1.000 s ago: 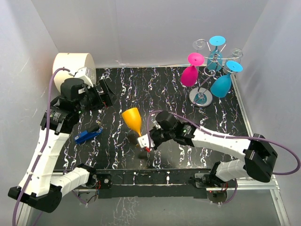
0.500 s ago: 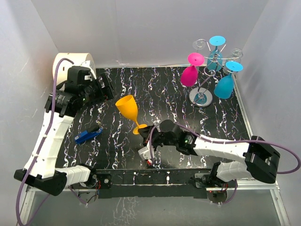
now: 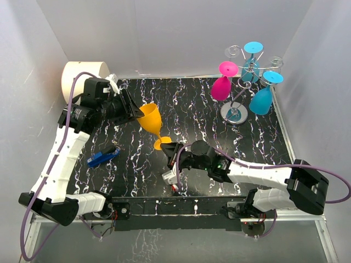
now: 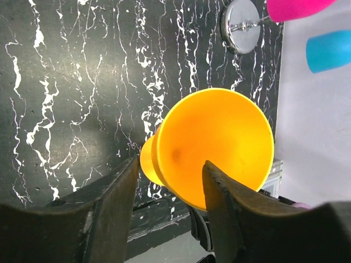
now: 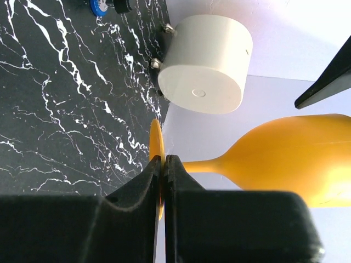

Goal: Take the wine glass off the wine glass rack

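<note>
- Top external: orange wine glass (image 3: 150, 117) off the wine glass rack (image 3: 235, 113), well left of it, tilted.
- Right gripper (image 5: 163, 162) pinched tight on glass foot.
- Left gripper (image 4: 170, 178) spread wide, flanking bowl; contact unclear.
- Likely handover; next needs left closing gently before right lets go.

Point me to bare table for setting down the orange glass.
Bare: the back-centre table between the left gripper and the wine glass rack, and the stretch in front of the rack. Crowded: near-centre around the orange glass and right gripper; near left holds a blue object.
</note>
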